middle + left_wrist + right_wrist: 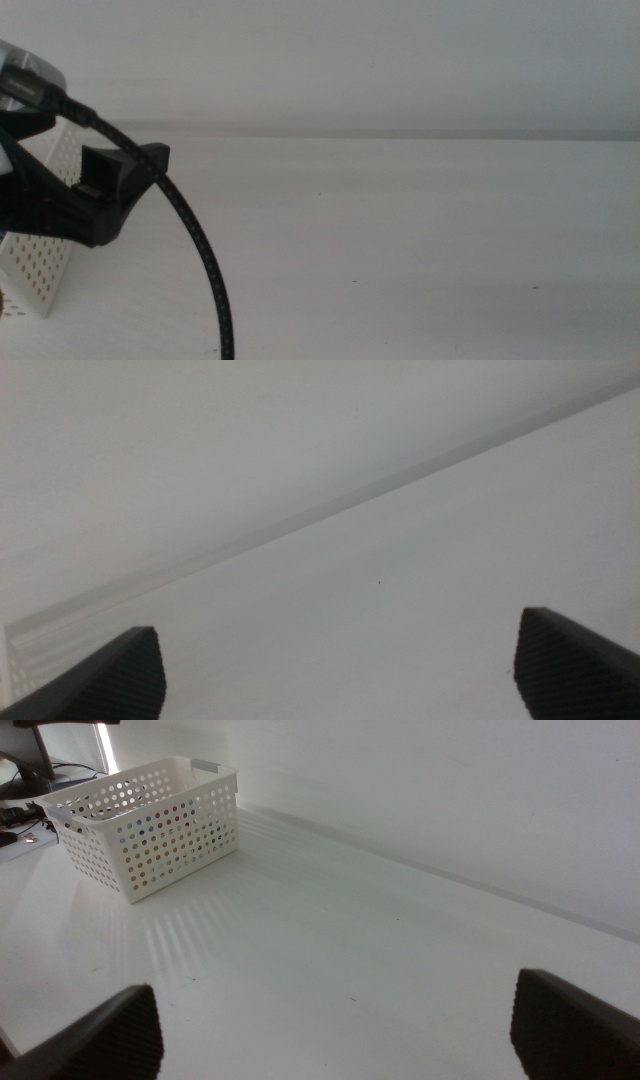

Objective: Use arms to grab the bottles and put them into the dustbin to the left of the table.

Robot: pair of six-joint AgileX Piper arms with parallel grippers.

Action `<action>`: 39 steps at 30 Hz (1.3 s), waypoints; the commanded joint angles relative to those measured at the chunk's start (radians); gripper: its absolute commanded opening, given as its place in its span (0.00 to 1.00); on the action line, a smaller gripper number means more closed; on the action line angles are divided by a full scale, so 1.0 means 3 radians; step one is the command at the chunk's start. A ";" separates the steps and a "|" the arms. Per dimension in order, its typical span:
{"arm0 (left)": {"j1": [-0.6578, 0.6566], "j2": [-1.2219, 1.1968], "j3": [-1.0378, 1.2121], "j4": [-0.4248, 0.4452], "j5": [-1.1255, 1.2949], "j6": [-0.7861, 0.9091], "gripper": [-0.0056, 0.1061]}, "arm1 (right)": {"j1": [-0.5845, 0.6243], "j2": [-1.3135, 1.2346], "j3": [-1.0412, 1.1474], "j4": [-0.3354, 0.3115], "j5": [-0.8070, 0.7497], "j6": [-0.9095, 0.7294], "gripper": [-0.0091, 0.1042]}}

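Up at the left edge of the middle view, the left tool [120, 190] hangs just above and beside the white perforated basket [45, 250], its black wedge fingers spread apart with nothing between them. A braided black cable [190, 240] curves down from the arm across the front of the picture. In the left wrist view the same tool [340, 670] shows both fingers wide apart over the bare white surface [420, 590], gripping nothing. The right tool [335, 1030] is likewise spread wide and empty, held well back from the basket [150, 830], which stands at the far end of the surface [350, 940] near the wall. Coloured shapes show faintly through the basket's round holes, too indistinct to name. No bottle lies on the visible surface.
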 commanded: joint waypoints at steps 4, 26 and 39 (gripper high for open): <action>-0.0030 0.0001 0.0017 -0.0043 -0.0324 -0.0053 0.89 | 0.0009 -0.0011 0.0016 -0.0002 -0.0038 -0.0005 0.90; 0.0124 -0.0176 0.0364 -0.0139 -0.0816 -0.0047 0.89 | 0.0002 -0.0018 0.0141 -0.0273 -0.0073 -0.0005 0.90; 0.1135 -0.1645 0.1802 -0.0113 -0.0877 -0.0047 0.89 | -0.0996 -0.0156 0.1145 -0.0452 -0.1275 -0.0005 0.90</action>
